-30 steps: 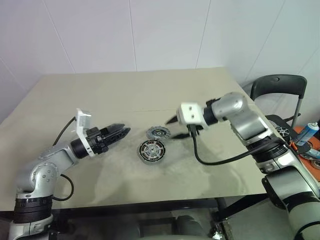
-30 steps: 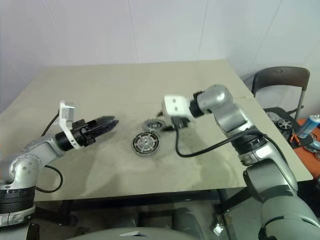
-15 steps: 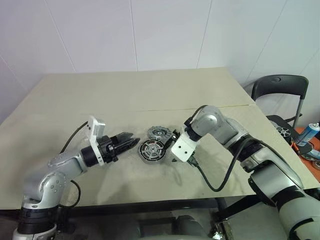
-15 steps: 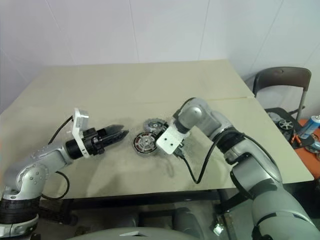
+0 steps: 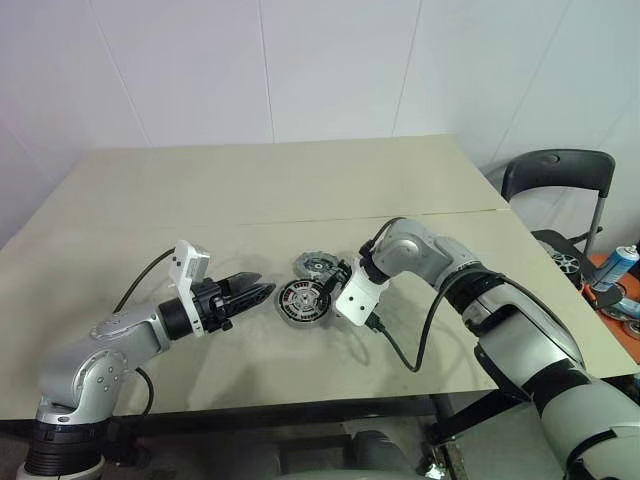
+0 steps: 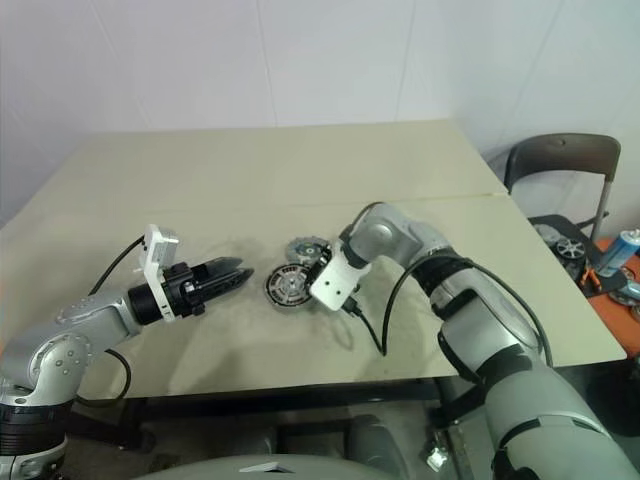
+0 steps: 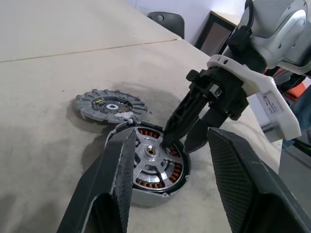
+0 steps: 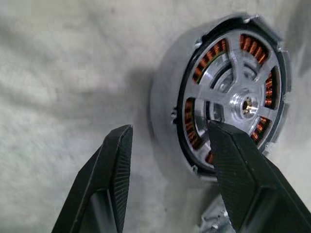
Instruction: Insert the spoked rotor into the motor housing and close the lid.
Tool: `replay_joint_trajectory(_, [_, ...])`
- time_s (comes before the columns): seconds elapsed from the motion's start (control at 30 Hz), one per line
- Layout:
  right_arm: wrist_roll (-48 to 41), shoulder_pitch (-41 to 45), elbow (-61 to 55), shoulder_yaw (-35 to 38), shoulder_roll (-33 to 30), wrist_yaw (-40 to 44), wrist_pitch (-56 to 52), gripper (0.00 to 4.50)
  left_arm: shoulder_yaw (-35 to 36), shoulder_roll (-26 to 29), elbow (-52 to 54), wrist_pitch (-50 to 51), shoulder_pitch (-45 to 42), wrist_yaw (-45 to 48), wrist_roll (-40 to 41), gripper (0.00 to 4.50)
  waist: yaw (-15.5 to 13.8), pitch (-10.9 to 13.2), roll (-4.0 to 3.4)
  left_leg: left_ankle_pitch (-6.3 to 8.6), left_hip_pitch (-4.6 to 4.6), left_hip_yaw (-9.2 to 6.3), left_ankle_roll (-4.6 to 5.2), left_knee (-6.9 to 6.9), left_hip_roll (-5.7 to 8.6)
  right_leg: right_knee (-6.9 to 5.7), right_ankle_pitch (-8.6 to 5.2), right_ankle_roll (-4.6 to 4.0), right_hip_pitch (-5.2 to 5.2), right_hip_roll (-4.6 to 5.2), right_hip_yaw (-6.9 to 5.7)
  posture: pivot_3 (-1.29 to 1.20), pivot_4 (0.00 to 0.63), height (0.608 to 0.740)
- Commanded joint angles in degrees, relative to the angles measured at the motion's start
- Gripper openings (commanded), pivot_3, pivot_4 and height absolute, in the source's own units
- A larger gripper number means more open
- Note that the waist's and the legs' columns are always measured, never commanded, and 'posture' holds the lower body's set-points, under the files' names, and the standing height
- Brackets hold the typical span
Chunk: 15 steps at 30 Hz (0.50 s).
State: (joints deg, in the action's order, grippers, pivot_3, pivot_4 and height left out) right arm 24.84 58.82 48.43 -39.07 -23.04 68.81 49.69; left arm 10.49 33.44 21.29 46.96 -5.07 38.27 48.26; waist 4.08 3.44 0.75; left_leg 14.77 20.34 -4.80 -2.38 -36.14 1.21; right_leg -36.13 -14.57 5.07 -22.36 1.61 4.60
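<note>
Notched disc (image 5: pixel 316 265) lay flat on the counter (image 5: pixel 200 200), near the middle of the head view, just above the motor housing (image 5: pixel 303 300) and almost touching it. The right gripper (image 7: pixel 180 144) had its jaws apart, one finger over the housing's face and one outside its rim. The left gripper (image 5: pixel 265 292) pointed at the housing with its jaws apart and held nothing. The disc looked hard, smooth and probably heavy. Its bumpy rim seemed the best place to pinch it.

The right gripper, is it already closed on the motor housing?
No, the right gripper stands open over the motor housing, one finger above its spoked face.
</note>
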Motion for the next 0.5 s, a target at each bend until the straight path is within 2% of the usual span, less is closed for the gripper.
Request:
replay_joint_trajectory(0.03, [1.7,1.5,1.3,-0.7,-0.3,-0.7,2.4,2.53,1.5,0.0,2.1,-0.6,-0.4,-0.6,0.9,2.47,0.0,0.0,0.0,0.0,-0.01,0.0,0.0,-0.01,0.0,0.0,0.0,0.0,0.02,0.0,-0.01,0.0,0.0,0.74])
replay_joint_trajectory(0.17, [2.5,1.8,1.2,-0.9,-0.8,-1.1,4.5,2.53,1.5,-0.3,1.7,-1.1,0.0,-0.5,0.7,2.47,-0.1,0.0,0.0,0.0,-0.03,0.0,0.0,-0.01,0.0,0.0,0.0,0.0,0.06,0.01,0.0,0.0,0.0,0.74])
replay_joint_trajectory(0.27, [3.2,1.9,0.7,-1.1,-0.4,-2.1,6.1,1.95,1.3,-0.9,1.1,-1.5,0.0,-0.8,0.2,2.47,-0.1,0.0,0.0,0.0,-0.02,-0.01,0.0,-0.01,0.01,0.01,0.0,0.0,0.06,0.03,0.0,0.0,0.0,0.74])
replay_joint_trajectory(0.37, [4.1,2.3,0.4,-1.2,0.1,-3.1,6.2,1.01,1.3,-1.3,0.7,-1.5,-0.3,-1.0,0.2,2.47,-0.1,0.0,0.0,0.0,-0.03,-0.02,0.0,-0.01,0.01,0.0,0.0,0.0,0.05,0.02,0.0,0.0,0.0,0.74])
replay_joint_trajectory(0.5, [3.8,3.5,0.2,-1.1,1.2,-3.5,6.4,1.01,1.2,-1.1,-0.6,-2.1,-0.8,-0.3,-0.3,2.47,0.1,0.0,0.0,-0.01,-0.08,-0.02,0.0,-0.02,-0.01,-0.05,0.0,-0.01,0.07,-0.02,0.01,0.0,0.0,0.74])
